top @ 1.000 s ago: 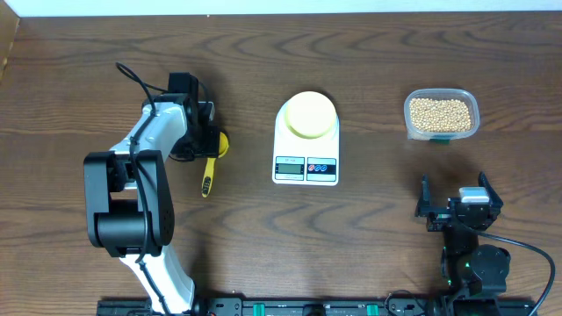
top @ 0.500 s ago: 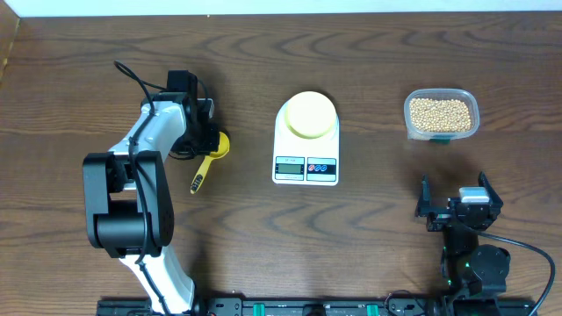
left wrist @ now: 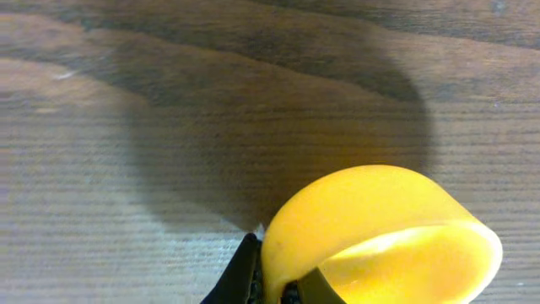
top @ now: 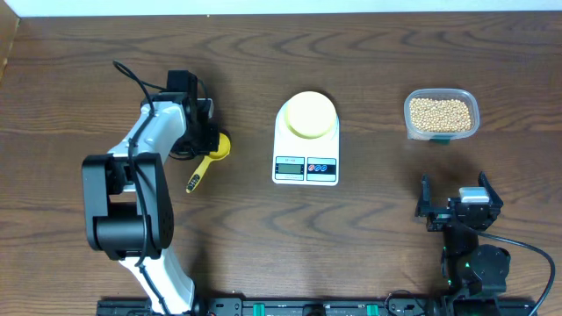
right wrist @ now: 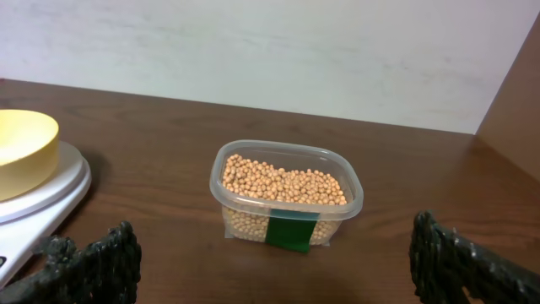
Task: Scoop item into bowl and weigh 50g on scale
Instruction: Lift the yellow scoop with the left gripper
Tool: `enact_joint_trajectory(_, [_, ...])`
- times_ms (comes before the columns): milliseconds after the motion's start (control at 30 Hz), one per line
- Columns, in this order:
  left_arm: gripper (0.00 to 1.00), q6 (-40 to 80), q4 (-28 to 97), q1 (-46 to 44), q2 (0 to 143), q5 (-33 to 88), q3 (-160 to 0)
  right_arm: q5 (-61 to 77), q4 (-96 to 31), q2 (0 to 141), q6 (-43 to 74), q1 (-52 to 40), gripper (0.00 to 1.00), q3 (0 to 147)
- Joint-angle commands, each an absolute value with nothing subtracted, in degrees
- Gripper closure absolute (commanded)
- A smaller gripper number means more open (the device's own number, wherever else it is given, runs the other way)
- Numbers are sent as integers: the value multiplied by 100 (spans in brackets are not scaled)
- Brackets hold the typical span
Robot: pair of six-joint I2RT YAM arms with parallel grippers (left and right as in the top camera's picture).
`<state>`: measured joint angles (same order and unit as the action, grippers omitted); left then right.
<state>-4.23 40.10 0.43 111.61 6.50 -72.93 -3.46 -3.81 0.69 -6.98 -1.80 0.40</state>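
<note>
A pale yellow bowl sits on the white scale at mid-table; both also show at the left of the right wrist view, the bowl on the scale. Tan beans fill a clear tub at the far right, with the beans straight ahead of my right gripper. That gripper stands open and empty, well short of the tub. My left gripper is shut on the cup rim of a yellow scoop, one finger inside and one outside the scoop.
The clear plastic tub carries a green label on its near side. The scoop's handle trails toward the table's front left. Bare brown tabletop lies between the scale and the right arm.
My left gripper closed on the scoop's cup rim. The scoop's handle swung a little to the left. The right arm has not moved.
</note>
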Motion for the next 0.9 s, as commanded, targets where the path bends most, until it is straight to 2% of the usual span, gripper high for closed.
enact_joint_trajectory(0, [92, -222, 4045, 40, 10809, 537, -7223, -392, -403, 27, -779, -220, 1, 32])
enact_joint_trajectory(867, [92, 508, 4195, 40, 9277, 537, -7223, -392, -403, 27, -779, -220, 1, 32])
